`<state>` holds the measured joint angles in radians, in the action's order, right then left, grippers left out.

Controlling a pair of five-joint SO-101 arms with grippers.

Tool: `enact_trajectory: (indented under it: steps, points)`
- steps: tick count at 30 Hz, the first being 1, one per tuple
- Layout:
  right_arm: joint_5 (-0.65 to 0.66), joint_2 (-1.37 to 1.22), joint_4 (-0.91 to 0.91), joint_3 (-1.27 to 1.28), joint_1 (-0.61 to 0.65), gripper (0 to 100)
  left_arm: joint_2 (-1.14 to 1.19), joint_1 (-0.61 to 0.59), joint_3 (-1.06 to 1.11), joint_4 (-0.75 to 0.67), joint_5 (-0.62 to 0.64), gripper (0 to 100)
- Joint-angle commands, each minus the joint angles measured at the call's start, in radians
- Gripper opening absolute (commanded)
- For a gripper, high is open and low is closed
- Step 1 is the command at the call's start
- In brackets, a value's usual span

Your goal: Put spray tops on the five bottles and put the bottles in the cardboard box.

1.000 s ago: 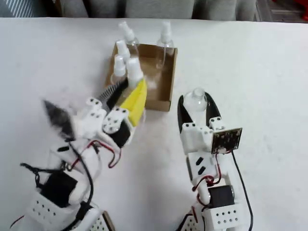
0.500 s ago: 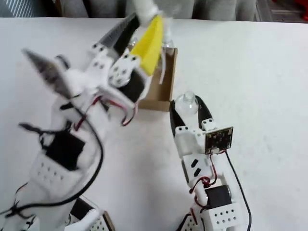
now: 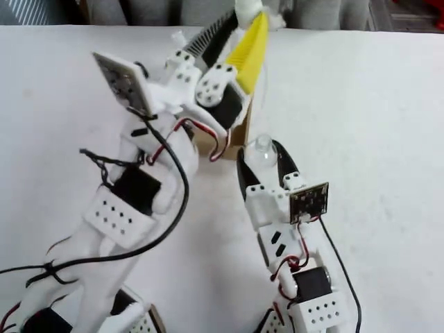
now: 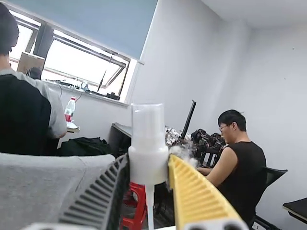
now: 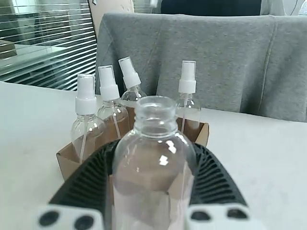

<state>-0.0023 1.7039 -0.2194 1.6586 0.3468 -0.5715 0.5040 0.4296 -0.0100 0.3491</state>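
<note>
Alignment of two upright axes is what the next move turns on: the spray top is clenched at its collar between the black and yellow fingers of the left gripper, its thin dip tube hanging straight down below the jaws, while the open bottle stands upright on the table, clamped around its body by the right gripper. In the high view the left gripper is held well up off the table, its height making it look past the far side of the cardboard box, and the right gripper sits at table level just beside the box's near corner, so the top lies high up, roughly above the bottle's bare neck. The left arm is the one that would have to close this gap, bringing the tube tip over the neck and lowering along the bottle's axis; a small tilt would likely make the tube miss the mouth. The four capped bottles already stand inside the box, so this judged to be the last one
</note>
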Motion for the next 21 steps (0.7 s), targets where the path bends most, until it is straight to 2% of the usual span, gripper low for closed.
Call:
enact_trajectory:
  steps: [1,9,21]
  points:
    - [0.000,0.008,-0.002,-0.005,0.005,1.5,-0.024,0.016,0.077,-0.066,0.018,2]
    - [0.000,0.008,-0.002,-0.002,0.005,1.7,-0.154,0.021,0.331,-0.232,0.021,2]
    - [0.002,0.008,-0.002,0.000,0.005,1.7,-0.211,0.033,0.315,-0.230,0.078,2]
